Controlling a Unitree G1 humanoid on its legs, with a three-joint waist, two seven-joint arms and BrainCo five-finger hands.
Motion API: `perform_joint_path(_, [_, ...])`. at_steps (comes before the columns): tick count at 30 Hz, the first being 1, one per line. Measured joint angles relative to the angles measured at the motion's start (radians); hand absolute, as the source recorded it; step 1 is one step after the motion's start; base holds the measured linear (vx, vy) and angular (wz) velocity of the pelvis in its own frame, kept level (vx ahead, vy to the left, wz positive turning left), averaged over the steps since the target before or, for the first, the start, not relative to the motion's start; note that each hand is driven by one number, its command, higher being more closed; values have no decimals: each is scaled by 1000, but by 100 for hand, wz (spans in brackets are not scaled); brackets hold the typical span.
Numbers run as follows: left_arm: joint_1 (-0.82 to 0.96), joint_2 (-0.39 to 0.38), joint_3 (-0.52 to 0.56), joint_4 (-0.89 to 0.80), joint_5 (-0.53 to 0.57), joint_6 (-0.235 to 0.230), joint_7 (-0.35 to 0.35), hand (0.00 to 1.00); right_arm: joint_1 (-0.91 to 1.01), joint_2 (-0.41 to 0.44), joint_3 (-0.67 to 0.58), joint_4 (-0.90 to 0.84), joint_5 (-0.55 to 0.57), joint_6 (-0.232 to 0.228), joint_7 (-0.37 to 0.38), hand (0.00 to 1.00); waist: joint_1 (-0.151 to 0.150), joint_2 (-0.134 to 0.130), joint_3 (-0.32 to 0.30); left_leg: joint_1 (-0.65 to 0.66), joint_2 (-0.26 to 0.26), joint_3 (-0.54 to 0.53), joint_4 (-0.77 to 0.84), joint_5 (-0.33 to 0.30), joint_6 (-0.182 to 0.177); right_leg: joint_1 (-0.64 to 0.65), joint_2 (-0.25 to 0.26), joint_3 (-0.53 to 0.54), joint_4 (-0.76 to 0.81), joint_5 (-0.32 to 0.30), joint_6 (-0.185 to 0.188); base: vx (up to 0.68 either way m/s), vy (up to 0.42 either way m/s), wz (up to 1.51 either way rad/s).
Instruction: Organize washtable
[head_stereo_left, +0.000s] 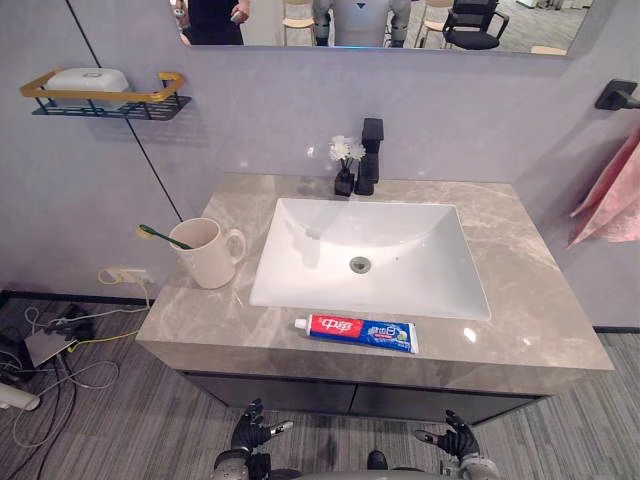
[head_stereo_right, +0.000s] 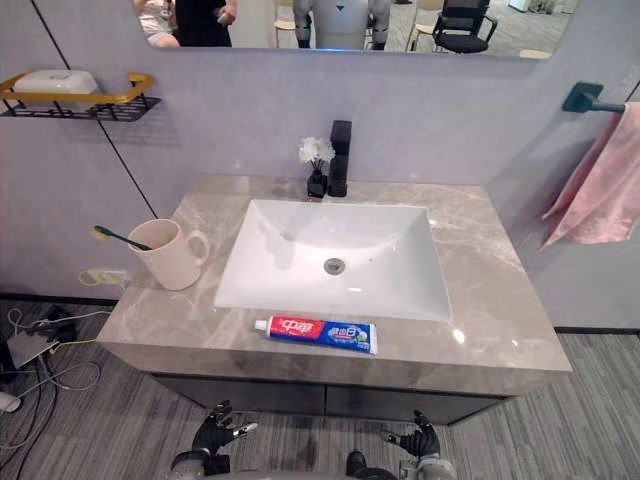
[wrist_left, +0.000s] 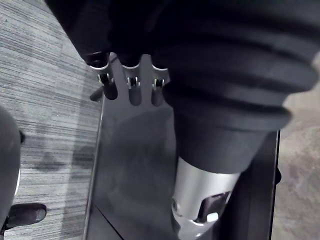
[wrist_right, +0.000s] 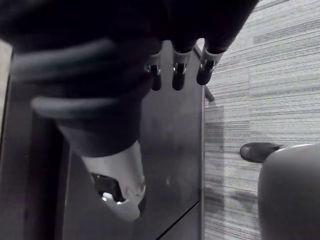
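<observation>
1. We see the counter (head_stereo_left: 525, 300) with a white sink (head_stereo_left: 300, 275) set in its middle.
2. The toothpaste (head_stereo_left: 357, 332) lies flat on the front strip of the counter, just in front of the sink's front rim and parallel to it.
3. A cream mug (head_stereo_left: 210, 258) stands upright on the counter to the sink's left, handle toward the sink. A toothbrush (head_stereo_left: 163, 236) leans in it, its head sticking out to the left.
4. A black faucet (head_stereo_left: 370, 155) stands behind the sink, with a small vase of white flowers (head_stereo_left: 346, 151) just beside it on the left.
5. On the wall, a shelf (head_stereo_left: 150, 100) at the left carries a white soap box (head_stereo_left: 88, 78). A pink towel (head_stereo_left: 610, 195) hangs at the right.
6. Our left hand (head_stereo_left: 253, 432) hangs low in front of the dark cabinet (head_stereo_left: 300, 392), below the counter edge, its fingers (wrist_left: 134, 90) straight and loose, holding nothing.
7. Our right hand (head_stereo_left: 456, 438) hangs likewise on the other side, its fingers (wrist_right: 177, 75) straight, empty, well apart from the toothpaste.
</observation>
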Motion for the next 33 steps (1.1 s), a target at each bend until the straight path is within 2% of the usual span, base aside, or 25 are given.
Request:
perform_joint_path(3, [-1, 3, 0, 17, 4, 0, 0, 0, -7, -1, -6, 11, -1, 2, 0, 0, 0, 0, -2, 19, 0, -2, -7, 2, 3, 18, 1, -3, -10, -2, -1, 48, 30, 2])
perform_joint_path(4, [-9, 29, 1, 53, 8, 0, 0, 0, -12, -19, -4, 63, -36, 4, -1, 0, 0, -23, -19, 51, -1, -8, -22, 5, 7, 36, 4, -5, -20, -3, -2, 0, 0, 0])
perform_joint_path(10, [-10, 29, 1, 54, 7, 0, 0, 0, -10, -19, -6, 68, -33, 3, -1, 0, -1, -22, -19, 48, -1, -7, -24, 5, 7, 34, 5, -3, -20, -3, -2, 0, 0, 0])
perform_joint_path(20, [-50, 29, -2, 149, 9, 1, 0, 0, 14, -20, -77, 154, 79, -1, 21, 0, -3, -10, -27, 30, -2, -12, -61, 12, 6, 8, 3, -24, -23, -10, -1, 6, -1, 3])
perform_joint_path(28, [-62, 46, 9, 166, 48, 1, 1, 0, -12, -43, -98, 158, 80, -8, 23, 0, -3, -9, -29, 23, -7, -45, -76, 30, 9, 3, -2, -75, -21, -15, 1, 38, -4, 14])
perform_joint_path(31, [-48, 65, 67, 172, 48, 4, 1, 0, -35, -71, -98, 158, 79, -16, 24, 0, -1, -9, -29, 13, -12, -66, -72, 33, 11, 5, -9, -99, -21, -15, 1, -30, 0, 22])
perform_joint_path(33, [-40, 91, 153, 172, 47, 5, 2, 0, -51, -95, -109, 165, 77, -17, 24, 0, 2, -6, -26, 9, -18, -84, -72, 40, 15, 10, -17, -120, -21, -15, 1, -44, 1, 27])
